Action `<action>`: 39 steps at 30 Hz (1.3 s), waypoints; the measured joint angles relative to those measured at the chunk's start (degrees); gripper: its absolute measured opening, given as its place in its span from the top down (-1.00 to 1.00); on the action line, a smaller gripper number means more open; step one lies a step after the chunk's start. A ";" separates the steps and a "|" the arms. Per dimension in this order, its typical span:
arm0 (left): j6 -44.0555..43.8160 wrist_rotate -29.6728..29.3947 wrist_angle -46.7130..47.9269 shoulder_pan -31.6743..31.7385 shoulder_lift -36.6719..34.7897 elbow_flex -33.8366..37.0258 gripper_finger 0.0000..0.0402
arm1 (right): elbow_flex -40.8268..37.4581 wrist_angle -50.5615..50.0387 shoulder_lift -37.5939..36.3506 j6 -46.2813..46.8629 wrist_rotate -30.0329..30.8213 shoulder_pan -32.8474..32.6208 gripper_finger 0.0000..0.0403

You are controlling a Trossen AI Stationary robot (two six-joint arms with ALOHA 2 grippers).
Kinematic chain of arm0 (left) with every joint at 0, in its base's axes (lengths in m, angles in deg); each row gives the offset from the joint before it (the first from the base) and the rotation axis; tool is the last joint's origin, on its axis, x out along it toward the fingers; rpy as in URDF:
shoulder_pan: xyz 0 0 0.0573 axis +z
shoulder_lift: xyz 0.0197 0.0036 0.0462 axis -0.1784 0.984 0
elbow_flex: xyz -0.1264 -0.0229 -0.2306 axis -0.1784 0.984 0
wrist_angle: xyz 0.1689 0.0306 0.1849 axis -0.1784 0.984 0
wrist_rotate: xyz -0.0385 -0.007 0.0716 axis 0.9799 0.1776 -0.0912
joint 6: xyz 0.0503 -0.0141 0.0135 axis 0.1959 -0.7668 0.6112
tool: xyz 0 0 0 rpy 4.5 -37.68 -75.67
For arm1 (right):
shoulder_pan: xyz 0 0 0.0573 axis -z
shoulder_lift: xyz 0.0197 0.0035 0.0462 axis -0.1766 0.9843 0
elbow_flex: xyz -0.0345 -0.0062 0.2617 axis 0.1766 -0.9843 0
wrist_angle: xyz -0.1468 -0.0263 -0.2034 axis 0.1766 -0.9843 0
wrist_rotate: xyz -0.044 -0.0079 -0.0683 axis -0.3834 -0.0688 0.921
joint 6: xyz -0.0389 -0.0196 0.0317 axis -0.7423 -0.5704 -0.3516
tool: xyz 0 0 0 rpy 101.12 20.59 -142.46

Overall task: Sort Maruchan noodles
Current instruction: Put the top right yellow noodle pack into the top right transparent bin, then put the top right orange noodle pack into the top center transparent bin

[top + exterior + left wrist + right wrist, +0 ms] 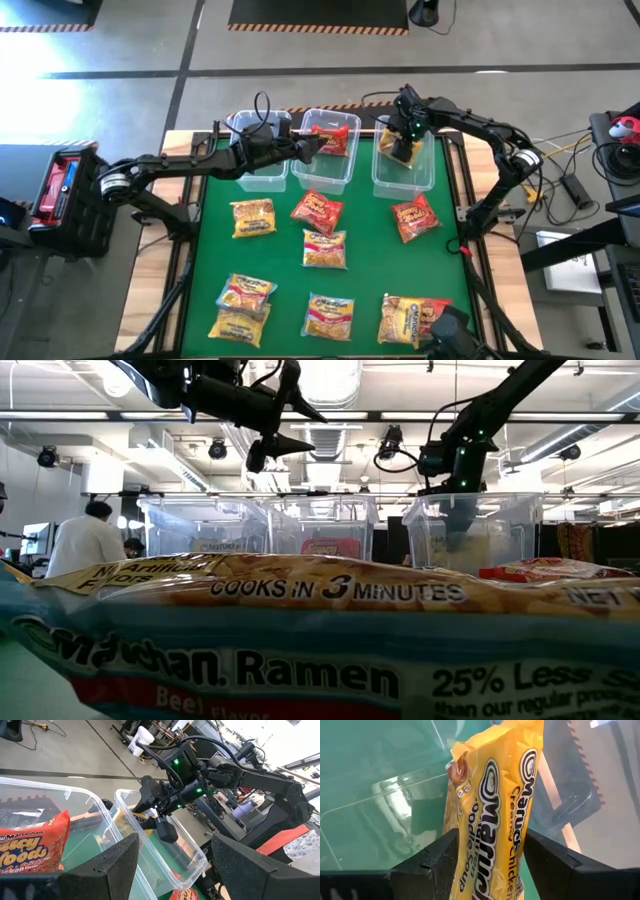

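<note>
Right gripper (pixel 404 138) hangs inside the right clear bin (pixel 428 178), fingers spread either side of a yellow noodle packet (pixel 492 815) standing on end between them; left gripper (pixel 318 146), fingers spread and empty, hovers over the middle bin (pixel 330 180); more packets (pixel 325 249) lie on the green mat (pixel 370 250).

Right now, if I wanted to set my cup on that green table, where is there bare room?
Bare green mat lies along the left edge beside the yellow packet, and at the right edge below the red packet. The middle and the front row of packets have bare gaps between them; the three clear bins fill the back edge.
</note>
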 joint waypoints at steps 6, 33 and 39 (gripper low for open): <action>-0.43 0.00 0.02 -0.02 0.00 0.00 -0.16 | 0.25 0.36 -0.02 -0.40 0.06 0.00 -0.02; -5.76 5.45 10.02 -3.02 0.20 -0.02 -0.16 | 5.63 0.55 -20.94 19.14 -21.12 -3.63 0.11; -8.61 5.44 16.01 -7.36 0.24 -0.02 -0.16 | 5.08 0.11 -24.45 27.27 -23.08 -11.78 0.12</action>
